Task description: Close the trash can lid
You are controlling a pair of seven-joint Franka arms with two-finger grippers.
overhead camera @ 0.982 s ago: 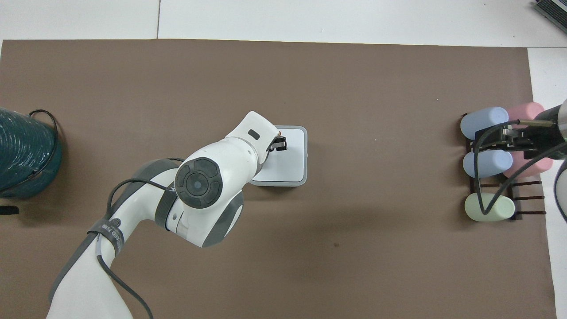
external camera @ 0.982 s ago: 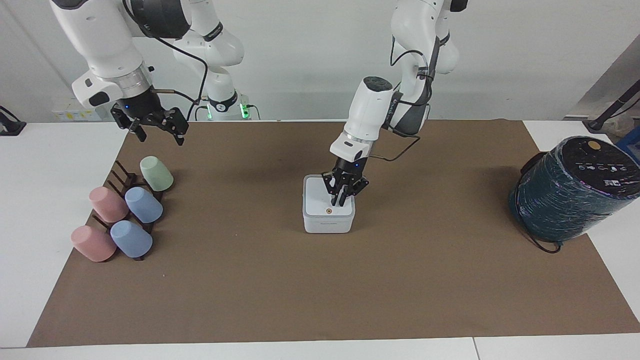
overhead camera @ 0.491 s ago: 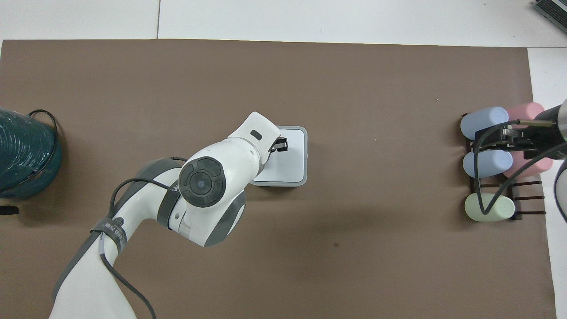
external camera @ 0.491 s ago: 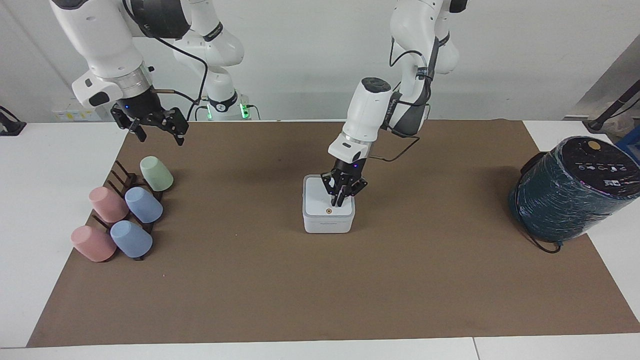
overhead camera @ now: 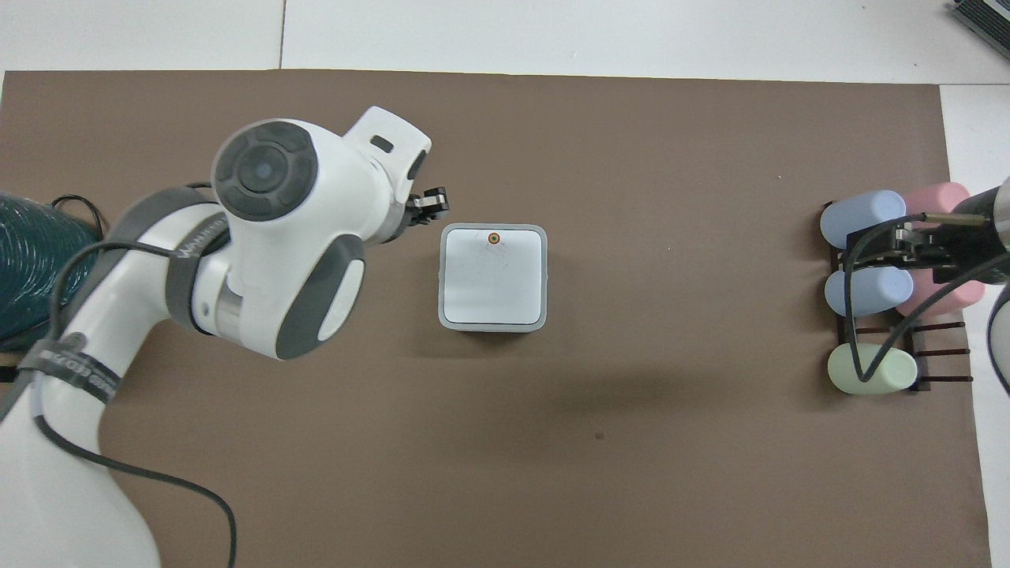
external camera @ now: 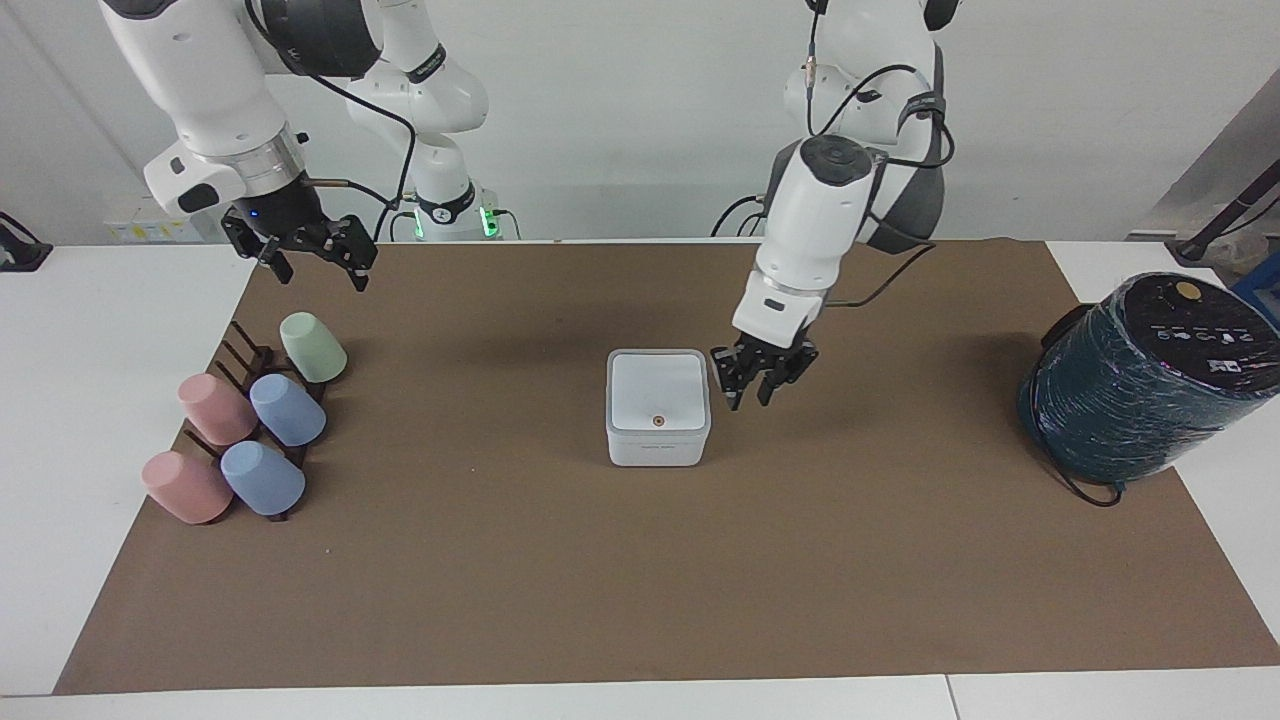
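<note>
The white square trash can (external camera: 657,448) stands in the middle of the brown mat, also in the overhead view (overhead camera: 493,323). Its lid (external camera: 658,388) lies flat and shut on it, the orange dot (overhead camera: 494,237) facing up at the edge farthest from the robots. My left gripper (external camera: 757,397) hangs low over the mat beside the can, toward the left arm's end, clear of the lid; it also shows in the overhead view (overhead camera: 432,203). My right gripper (external camera: 315,265) waits open and empty, raised by the cup rack.
A dark rack with several pastel cups (external camera: 245,420) lies at the right arm's end of the mat (overhead camera: 872,288). A large dark teal wrapped cylinder (external camera: 1140,385) with a black cable stands at the left arm's end (overhead camera: 39,268).
My left gripper has lifted off the lid and swung aside, toward the left arm's end of the table. The lid stays shut. The right arm has not moved.
</note>
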